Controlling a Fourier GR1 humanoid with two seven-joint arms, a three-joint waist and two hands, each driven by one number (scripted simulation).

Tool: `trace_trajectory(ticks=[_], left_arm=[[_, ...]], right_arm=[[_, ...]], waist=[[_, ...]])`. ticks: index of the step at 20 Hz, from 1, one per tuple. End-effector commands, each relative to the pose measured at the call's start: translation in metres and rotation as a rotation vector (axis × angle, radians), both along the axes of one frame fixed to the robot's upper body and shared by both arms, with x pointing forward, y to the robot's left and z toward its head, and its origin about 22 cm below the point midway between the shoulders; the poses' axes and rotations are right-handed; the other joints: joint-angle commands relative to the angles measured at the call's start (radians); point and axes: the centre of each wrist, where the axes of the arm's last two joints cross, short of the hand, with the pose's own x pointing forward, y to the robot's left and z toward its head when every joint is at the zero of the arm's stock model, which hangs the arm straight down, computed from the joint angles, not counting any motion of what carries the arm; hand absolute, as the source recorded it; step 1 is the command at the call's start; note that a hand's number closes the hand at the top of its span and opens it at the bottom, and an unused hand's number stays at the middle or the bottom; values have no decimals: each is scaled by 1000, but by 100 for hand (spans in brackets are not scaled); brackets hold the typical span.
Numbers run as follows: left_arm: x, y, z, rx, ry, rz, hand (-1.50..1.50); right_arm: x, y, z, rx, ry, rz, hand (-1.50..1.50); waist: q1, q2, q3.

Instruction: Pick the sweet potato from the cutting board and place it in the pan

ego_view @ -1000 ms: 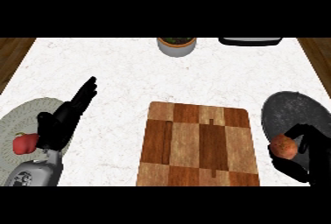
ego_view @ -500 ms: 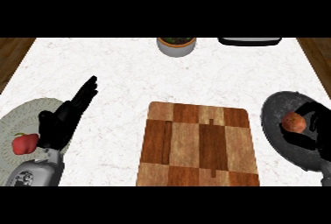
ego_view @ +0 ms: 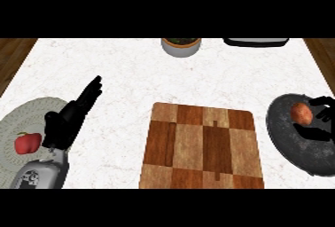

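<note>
Since the sweet potato (ego_view: 301, 113) is already off the cutting board (ego_view: 203, 146) and over at the right, inside the outline of the dark pan (ego_view: 291, 155), the job looks nearly done to me. What remains, I'd judge, is drawing the hand back. The right hand (ego_view: 323, 118) comes in from the right edge with its fingers open to the right of the orange-brown tuber, so it is letting go of the sweet potato rather than gripping it. From this steep angle I can't tell whether the sweet potato has fully settled on the pan's floor. That matters, since brushing it with the fingers on the way out could send it rolling toward the rim. It sits in the upper part of the pan, within the edge. The board lies with nothing on it in the middle of the white counter (ego_view: 131, 75), just beside the pan. Off at the left, the left hand (ego_view: 71, 116) is open, fingers straight and pointing up and away, resting over the edge of a pale grey plate (ego_view: 20, 116) that holds a small red piece of produce (ego_view: 27, 142). It has no part in this step. At the far edge stand a grey pot (ego_view: 181, 46) and a black object (ego_view: 255, 42) I can't identify, both well apart from the pan.
</note>
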Motion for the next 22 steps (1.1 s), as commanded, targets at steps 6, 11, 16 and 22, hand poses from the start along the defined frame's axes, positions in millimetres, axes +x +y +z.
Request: trace_trajectory(ticks=[6,11,16,22], left_arm=[[-4,4,-12,-17,12,-18,0],[-8,7,-13,-1,-5,-4,0],[-2,7,-3,-3,14,1,0],[6,1,10,0,-4,15,0]], right_arm=[[38,-19,-2,213,15,53,-150],[36,-16,-11,369,-206,78,-150],[26,-49,1,595,-324,89,-150],[-34,-94,-20,724,-309,186,-150]], waist=[[9,4,2],[12,7,5],[0,3,3],[-12,0,2]])
